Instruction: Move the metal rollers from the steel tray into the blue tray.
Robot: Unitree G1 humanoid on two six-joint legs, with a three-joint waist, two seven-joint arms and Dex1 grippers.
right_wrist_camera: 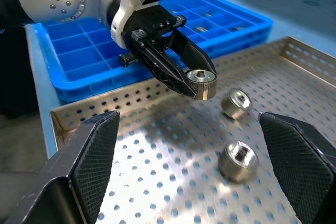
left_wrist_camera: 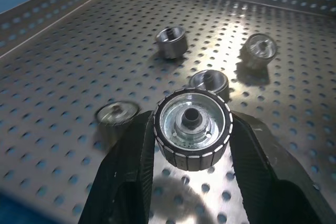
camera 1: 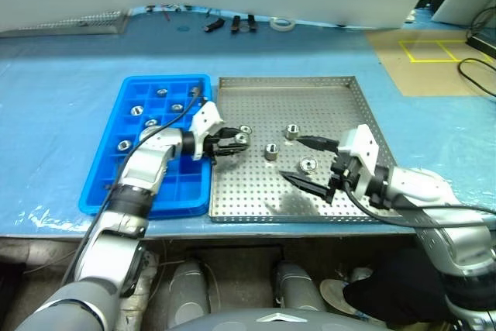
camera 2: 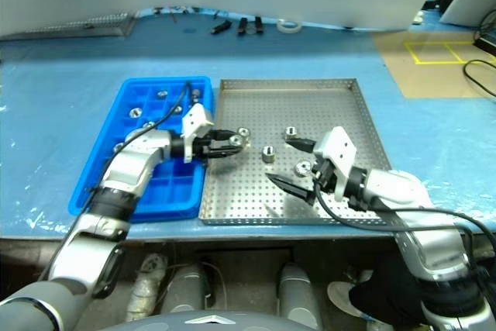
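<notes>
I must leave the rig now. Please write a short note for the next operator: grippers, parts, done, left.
Left gripper: shut on one metal roller, lifted over the steel tray near its edge beside the blue tray.
Right gripper: jaws open, holding nothing, over the steel tray.
Done: several rollers sit in blue tray compartments.
Left: place the held roller; four loose rollers remain on the steel tray.

The steel tray [camera 1: 341,106] lies bare across its far half — open passage from 10 to 2 o'clock. Loose metal rollers [camera 1: 272,152] cluster mid-tray; the left gripper [camera 1: 237,142], clamping one, blocks the 9 o'clock edge beside the blue tray [camera 1: 116,145].
</notes>
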